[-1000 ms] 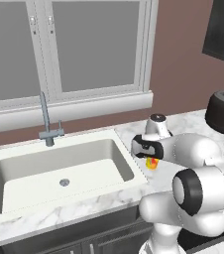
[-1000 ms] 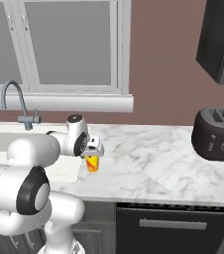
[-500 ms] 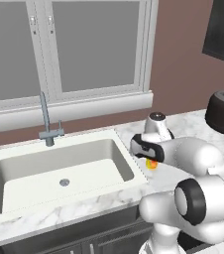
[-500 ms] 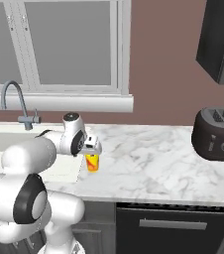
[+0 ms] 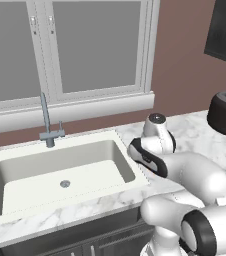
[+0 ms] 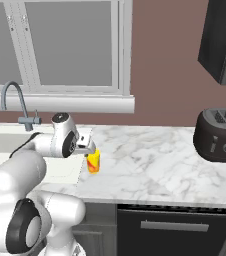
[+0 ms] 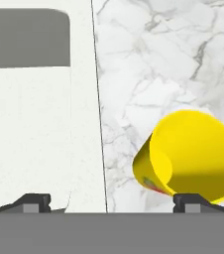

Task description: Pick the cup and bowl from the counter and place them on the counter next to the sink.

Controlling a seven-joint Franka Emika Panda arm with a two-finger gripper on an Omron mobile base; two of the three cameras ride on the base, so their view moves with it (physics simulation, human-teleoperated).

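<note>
At the counter's (image 6: 150,165) left end, just right of the sink (image 5: 60,172), the cup (image 6: 93,161) stands upright on the marble; yellow body, red-orange mark on its side; it sits close beside the sink's right rim without overlapping it, as the hand view shows, where a strip of marble lies between the cup and the rim's edge line.

My gripper (image 6: 88,148) hangs above and to the left of the cup in the right base view; jaws spread wide, released, nothing between them; in the hand view my two finger tips (image 7: 32,202) rise at the bottom edge, one over the sink rim, the other against the cup's open mouth; whether that tip touches the cup I cannot tell; the cup's mouth faces the camera, interior plain yellow.

In the left base view my forearm crosses in front of the counter's left end; the cup is hidden behind it there.

Sink: white rectangular basin, round drain near the middle of its floor; faucet (image 5: 47,122) at the back edge, slim, curved, grey.

Toaster (image 6: 219,135): dark, at the counter's right end toward the back edge, well apart from the cup; marble between them bare.

Window (image 6: 60,45) runs behind the sink, sill just above the counter's back edge; a dark cabinet (image 6: 222,40) hangs on the wall above the toaster.
</note>
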